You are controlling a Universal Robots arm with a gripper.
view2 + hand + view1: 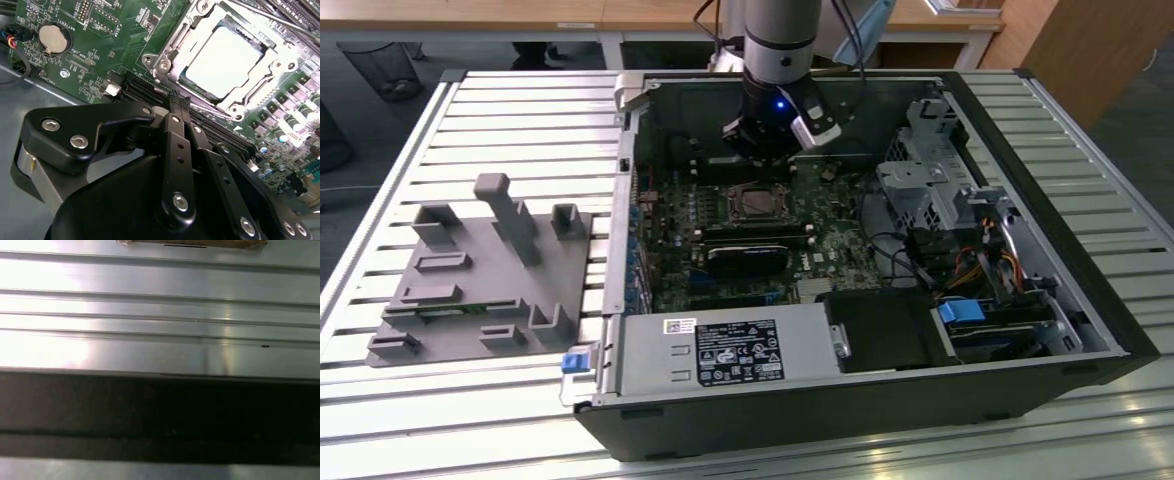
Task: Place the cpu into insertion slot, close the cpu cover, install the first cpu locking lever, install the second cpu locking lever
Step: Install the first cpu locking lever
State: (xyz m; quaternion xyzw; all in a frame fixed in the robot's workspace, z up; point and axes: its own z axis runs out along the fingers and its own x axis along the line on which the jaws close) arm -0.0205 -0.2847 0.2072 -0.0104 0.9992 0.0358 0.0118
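Inside the open computer case (pixel 1067 300), which lies on a slatted aluminium table (pixel 520 110), the arm's gripper (pixel 765 158) hangs over the green motherboard (pixel 674 215). In the exterior view it is just beyond the insertion slot (pixel 754 203). In the second wrist view the gripper (pixel 177 100) has its black fingers (pixel 172 125) drawn together at the tips with nothing between them, poised above the black memory slots (pixel 142 90). The cpu (pixel 225 57) sits in the socket, its pale metal top facing up. The cpu cover (pixel 200 30) lies flat around it as a silvery frame. Whether the locking levers are latched cannot be told. A coin cell battery (pixel 52 39) sits on the board, well apart from the socket. Toward the camera in the exterior view, a grey label-bearing power supply (pixel 720 350) fills the near corner of the case. A grey parts fixture (pixel 480 270) rests on the table at the exterior view's left, apart from the case. The first wrist view shows table slats (pixel 160 290) beside a dark band (pixel 160 410).
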